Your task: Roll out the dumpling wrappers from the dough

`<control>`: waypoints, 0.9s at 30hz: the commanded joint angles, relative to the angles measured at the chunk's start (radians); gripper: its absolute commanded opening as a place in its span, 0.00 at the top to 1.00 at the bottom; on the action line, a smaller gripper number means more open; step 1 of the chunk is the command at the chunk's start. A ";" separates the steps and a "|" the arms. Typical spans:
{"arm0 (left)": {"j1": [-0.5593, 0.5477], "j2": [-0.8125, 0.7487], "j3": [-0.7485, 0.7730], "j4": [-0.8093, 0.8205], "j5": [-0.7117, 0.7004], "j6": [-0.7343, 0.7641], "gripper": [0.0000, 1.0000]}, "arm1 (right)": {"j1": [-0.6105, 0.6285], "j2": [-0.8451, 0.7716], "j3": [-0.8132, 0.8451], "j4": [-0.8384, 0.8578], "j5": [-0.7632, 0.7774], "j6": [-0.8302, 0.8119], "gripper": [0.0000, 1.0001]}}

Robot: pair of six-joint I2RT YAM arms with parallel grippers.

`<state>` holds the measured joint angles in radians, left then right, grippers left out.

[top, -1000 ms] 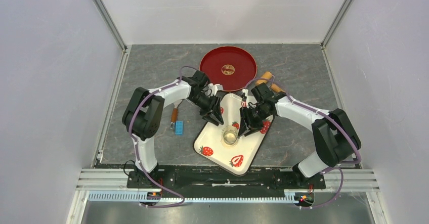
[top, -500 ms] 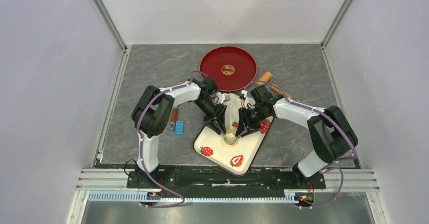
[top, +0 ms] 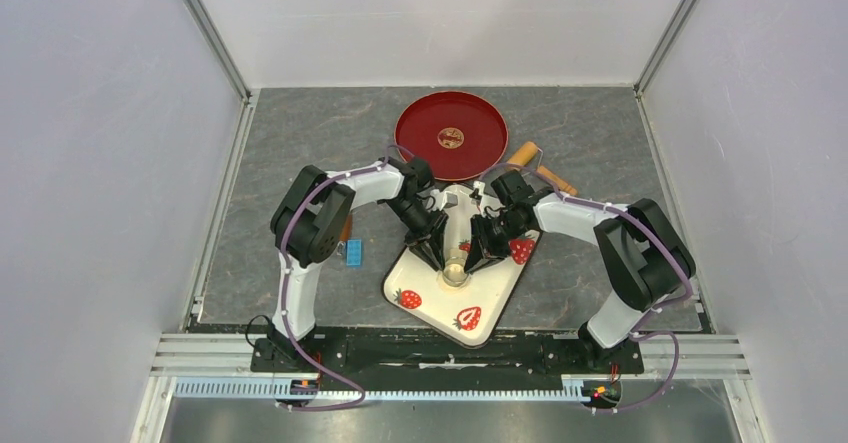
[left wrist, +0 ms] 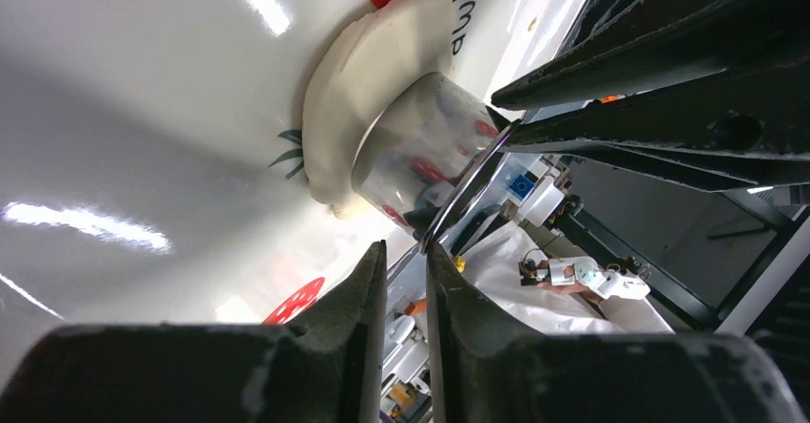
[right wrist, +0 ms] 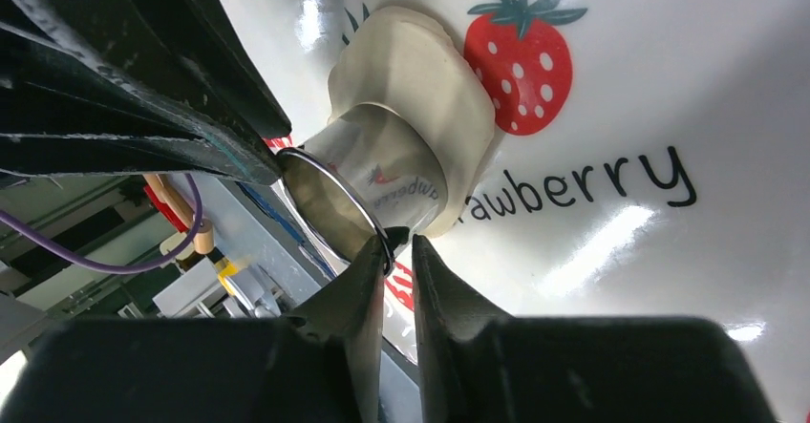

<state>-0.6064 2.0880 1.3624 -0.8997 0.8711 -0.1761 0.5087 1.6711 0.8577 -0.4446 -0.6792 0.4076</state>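
Toward the middle of the tabletop's near edge sits the strawberry tray (top: 470,313), and on it the dough (right wrist: 420,51) lies flattened into a thin oval. The metal ring cutter (right wrist: 382,165) stands upright on top of the dough, so we judge the step in hand to be stamping out one of the dumpling wrappers.

The right end effector (right wrist: 396,243) has its fingers drawn close and pinches the cutter's upper rim. The left end effector (left wrist: 406,251) is narrowed to a slit with the rim at its mouth; we cannot tell whether it actually bites.

Next we think the move calls for an even downward press from both sides, perhaps with a slight twist. The cutter must stay level so that it cuts clean through. The dough is soft and may stick inside the ring or lift with it.

Toward the far edge the red plate (top: 425,138) shows no disc on it. The wooden roller (top: 535,163) lies just behind the right arm, and a blue block (top: 354,253) sits left of the tray. Neither obstructs the press, though the two arms crowd closely over the tray.
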 commanded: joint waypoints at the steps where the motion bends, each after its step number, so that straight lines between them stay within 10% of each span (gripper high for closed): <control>1: -0.012 0.036 0.043 -0.035 -0.030 0.089 0.77 | 0.005 0.023 -0.007 0.004 0.017 -0.024 0.86; 6: -0.018 0.050 0.051 -0.054 -0.063 0.097 0.89 | 0.010 0.037 -0.028 -0.011 0.045 -0.040 1.00; 27: -0.029 0.142 0.034 -0.148 -0.267 0.135 0.98 | 0.095 0.182 0.051 -0.180 0.257 -0.221 1.00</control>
<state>-0.6254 2.1509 1.4345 -1.0012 0.8623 -0.1371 0.5316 1.7504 0.9390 -0.5335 -0.6727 0.3183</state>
